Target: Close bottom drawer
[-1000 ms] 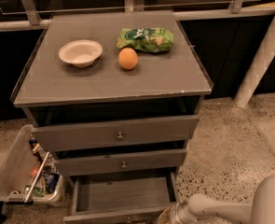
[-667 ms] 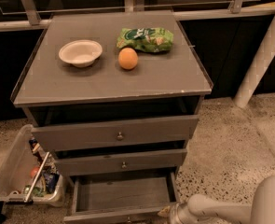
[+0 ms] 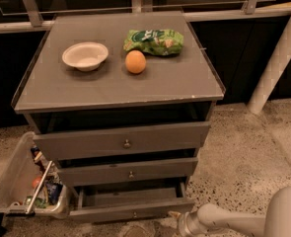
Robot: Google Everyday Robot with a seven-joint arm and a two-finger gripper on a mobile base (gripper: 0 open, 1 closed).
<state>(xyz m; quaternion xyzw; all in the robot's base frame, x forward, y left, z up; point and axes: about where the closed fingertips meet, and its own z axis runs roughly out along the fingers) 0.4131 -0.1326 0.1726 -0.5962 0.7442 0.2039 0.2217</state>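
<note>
At frame centre: grey cabinet (image 3: 115, 90), three drawers stacked under a flat top. To its right, on speckled floor: white slanted post (image 3: 275, 58).

Directly under the top: top drawer (image 3: 86, 142), tallest front, slightly pulled out, dark gap above. Beneath it: middle drawer (image 3: 95, 173), also a little out. Lowest: bottom drawer (image 3: 110, 214), slimmest front, pulled out furthest of the three, with part of the inside floor visible from above.

Left of the cabinet: clear plastic bin (image 3: 12, 181), tilted, holding mixed small objects, just beside the bottom drawer's left corner.

Lower right: white robot arm (image 3: 234, 221), entering from the right edge and reaching left, low over the floor. At its end: gripper (image 3: 177, 220), just beside the bottom drawer's right front corner. Contact with the panel: cannot tell. Open or closed: cannot tell.

On the cabinet top: green snack bag (image 3: 154, 41) toward the rear. White bowl (image 3: 85, 56) at left. Orange (image 3: 135, 61) between them, just in front of the bag's left end, apart from the bowl.

Centre of the bottom drawer front: small round knob (image 3: 134, 214).
</note>
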